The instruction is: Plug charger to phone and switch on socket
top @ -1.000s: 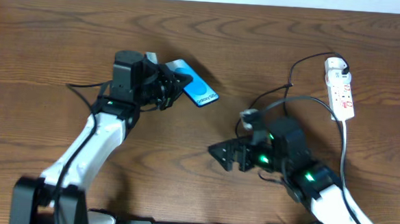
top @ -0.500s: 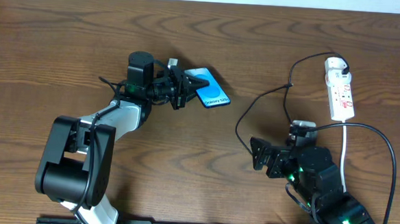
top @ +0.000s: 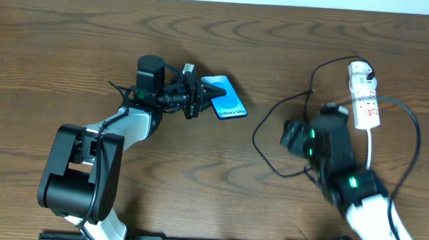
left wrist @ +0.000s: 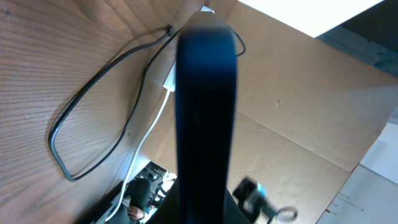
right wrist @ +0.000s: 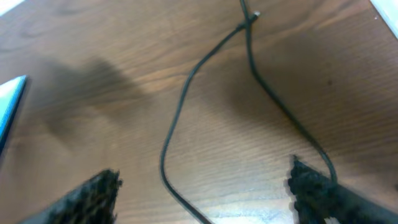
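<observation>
My left gripper (top: pixel 199 97) is shut on the near end of the phone (top: pixel 227 98), whose blue screen faces up left of centre. In the left wrist view the phone (left wrist: pixel 206 106) shows edge-on as a dark bar between the jaws. The charger cable (top: pixel 267 121) loops on the wood between the phone and the socket (top: pixel 365 95), a white strip at the far right. My right gripper (top: pixel 290 136) is open and empty, well above the loop. In the right wrist view its gripper (right wrist: pixel 205 193) straddles the cable (right wrist: pixel 180 112) with spread fingers (right wrist: pixel 314 186). I cannot make out the plug.
The socket's white cord (top: pixel 371 154) runs toward the front edge, beside my right arm. In the left wrist view the cable loop (left wrist: pixel 93 93) and the white cord (left wrist: pixel 149 134) lie on the wood. The phone's corner (right wrist: pixel 9 106) shows at the right wrist view's left edge.
My right arm has swung up from the front of the table toward the cable loop near the socket. My left gripper carried the phone a little to the right, then held still.
</observation>
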